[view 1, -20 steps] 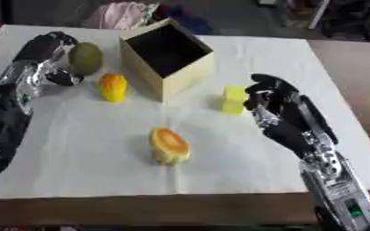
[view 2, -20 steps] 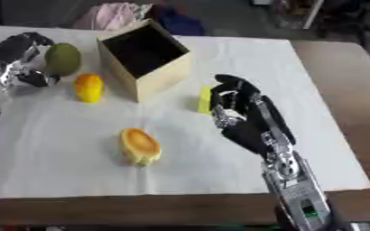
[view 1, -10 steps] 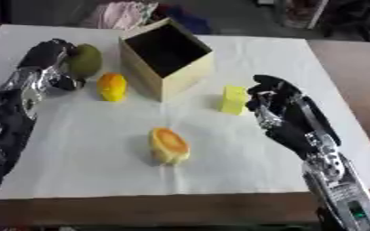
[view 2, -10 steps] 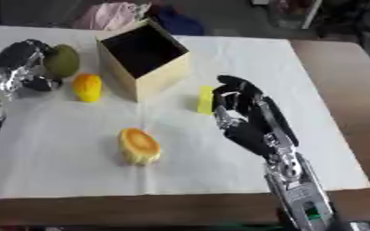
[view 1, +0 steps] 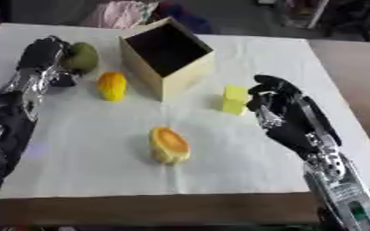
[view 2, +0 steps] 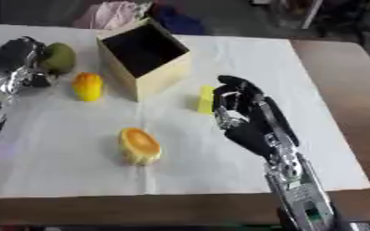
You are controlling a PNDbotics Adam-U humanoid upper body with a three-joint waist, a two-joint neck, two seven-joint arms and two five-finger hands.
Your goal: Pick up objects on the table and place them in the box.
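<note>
An open tan cardboard box stands upper centre of the frame on the white cloth that covers the desk, its dark inside facing up.

At the upper left, the left hand lies with its fingers curled against the near side of a round green fruit; it grips the fruit. Just right of that hand, between it and the box, lies an orange-yellow oval fruit, apart from both.

Right of centre, the right hand hovers with its fingers bent inward and nothing between them. Just beside its fingertips, on their left, stands a small yellow block, close to the box's near right corner; contact between hand and block cannot be made out.

Low in the centre of the cloth lies a halved yellow fruit with an orange cut face, well apart from both hands.

Beyond the desk's far edge, at the top of the frame, sits a bundle of pink fabric.
</note>
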